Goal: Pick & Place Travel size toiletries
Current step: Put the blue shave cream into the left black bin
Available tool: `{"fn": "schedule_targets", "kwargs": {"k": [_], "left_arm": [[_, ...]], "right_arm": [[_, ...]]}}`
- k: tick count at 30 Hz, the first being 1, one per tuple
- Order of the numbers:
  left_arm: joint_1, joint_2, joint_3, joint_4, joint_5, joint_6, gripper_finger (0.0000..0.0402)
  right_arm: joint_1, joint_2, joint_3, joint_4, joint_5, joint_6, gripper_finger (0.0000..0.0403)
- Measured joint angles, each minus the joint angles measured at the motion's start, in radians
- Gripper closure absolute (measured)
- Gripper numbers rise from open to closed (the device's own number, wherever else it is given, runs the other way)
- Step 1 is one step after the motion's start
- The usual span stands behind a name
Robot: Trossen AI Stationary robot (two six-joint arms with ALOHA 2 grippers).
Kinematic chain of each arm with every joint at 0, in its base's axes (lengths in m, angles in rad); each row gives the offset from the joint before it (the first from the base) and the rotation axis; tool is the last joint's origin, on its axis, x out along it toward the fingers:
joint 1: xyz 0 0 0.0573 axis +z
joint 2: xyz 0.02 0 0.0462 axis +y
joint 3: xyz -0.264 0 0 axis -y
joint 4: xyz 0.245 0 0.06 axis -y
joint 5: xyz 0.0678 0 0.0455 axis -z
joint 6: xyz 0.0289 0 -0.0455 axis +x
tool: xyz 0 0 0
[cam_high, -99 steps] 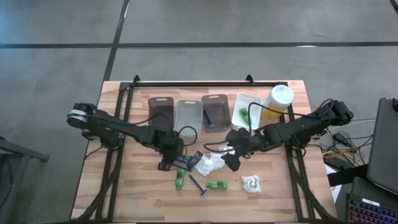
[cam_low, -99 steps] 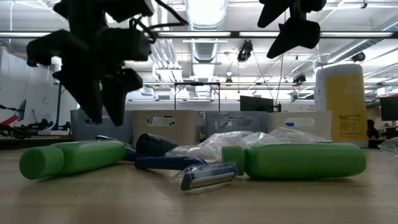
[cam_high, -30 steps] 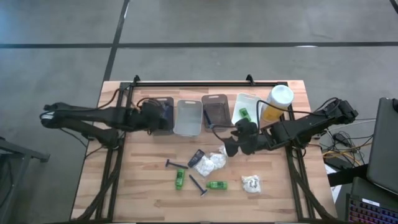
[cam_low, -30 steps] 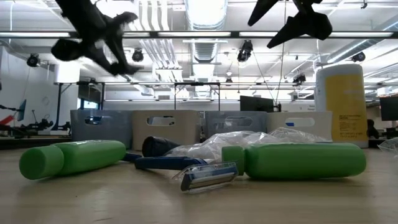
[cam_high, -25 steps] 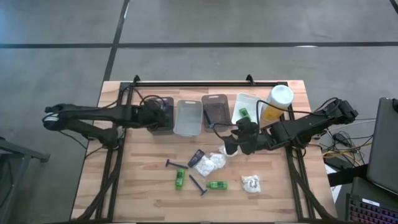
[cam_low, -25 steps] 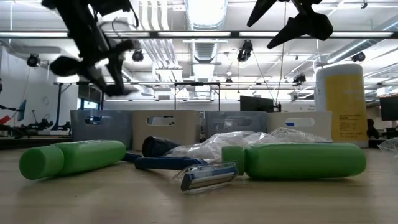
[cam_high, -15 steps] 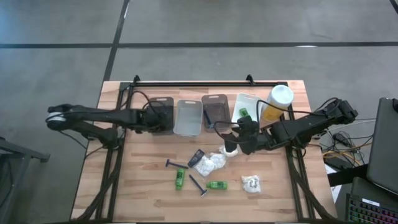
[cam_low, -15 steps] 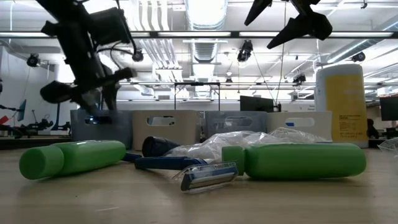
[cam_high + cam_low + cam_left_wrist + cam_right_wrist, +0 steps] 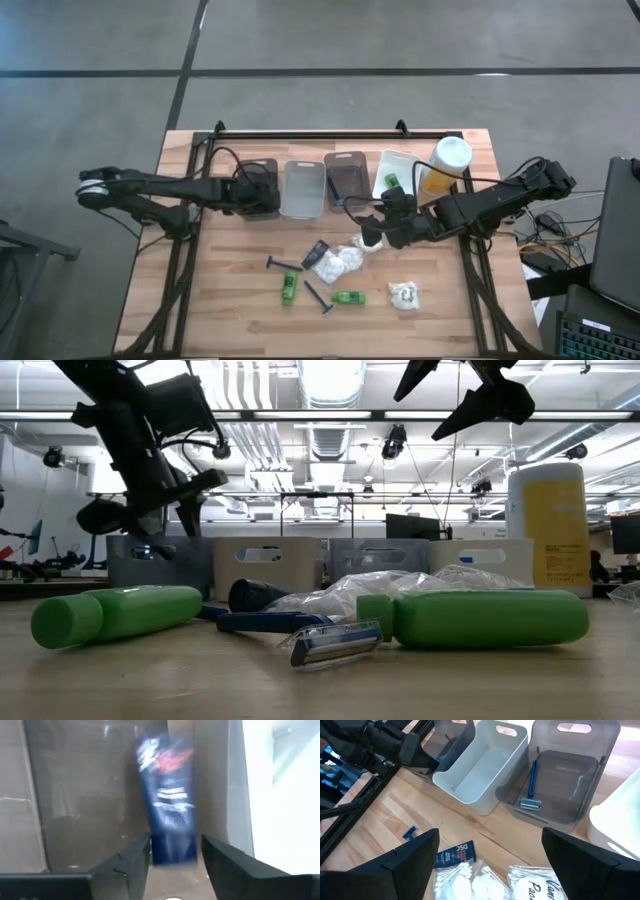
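Observation:
My left gripper [image 9: 262,190] [image 9: 175,862] is open over the leftmost dark bin [image 9: 258,172]. A dark navy packet [image 9: 169,805] shows blurred inside that bin, just past the fingertips. My right gripper [image 9: 372,235] [image 9: 490,870] hangs wide open above the table, over another navy packet [image 9: 455,855] [image 9: 317,251] and white sachets [image 9: 338,262]. Flat on the wood lie two blue razors [image 9: 282,264] [image 9: 320,298], two green bottles [image 9: 289,288] [image 9: 349,297] and one more sachet [image 9: 404,294].
Four bins stand in a row at the far side: the dark one, a pale one [image 9: 302,188], a dark one [image 9: 346,178] holding a razor [image 9: 532,782], and a white one [image 9: 400,165] holding a green bottle [image 9: 391,182]. A tall yellow bottle [image 9: 445,165] stands at their right.
My left gripper has moved toward the table's far side over the leftmost bin, come down and tipped its fingers downward. My right arm has barely moved.

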Motion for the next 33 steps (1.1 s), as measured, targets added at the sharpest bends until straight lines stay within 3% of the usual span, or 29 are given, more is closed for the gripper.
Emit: {"fn": "schedule_targets", "kwargs": {"k": [8, 18, 26, 33], "left_arm": [[0.000, -0.034, 0.026, -0.027, -0.013, 0.013, 0.0176], [0.010, -0.089, 0.219, -0.299, -0.052, 0.098, 0.0173], [0.006, -0.089, 0.347, -0.312, -0.052, 0.170, 0.0172], [-0.008, -0.087, 0.376, -0.263, -0.018, 0.252, 0.0172]], "right_arm": [[0.000, 0.000, 0.000, 0.000, 0.000, -0.027, 0.0069], [0.000, 0.000, 0.000, 0.002, 0.001, -0.087, 0.0083], [0.000, 0.000, 0.000, 0.002, -0.004, -0.131, 0.0062], [0.000, 0.000, -0.001, 0.002, -0.024, -0.162, 0.0043]]}}
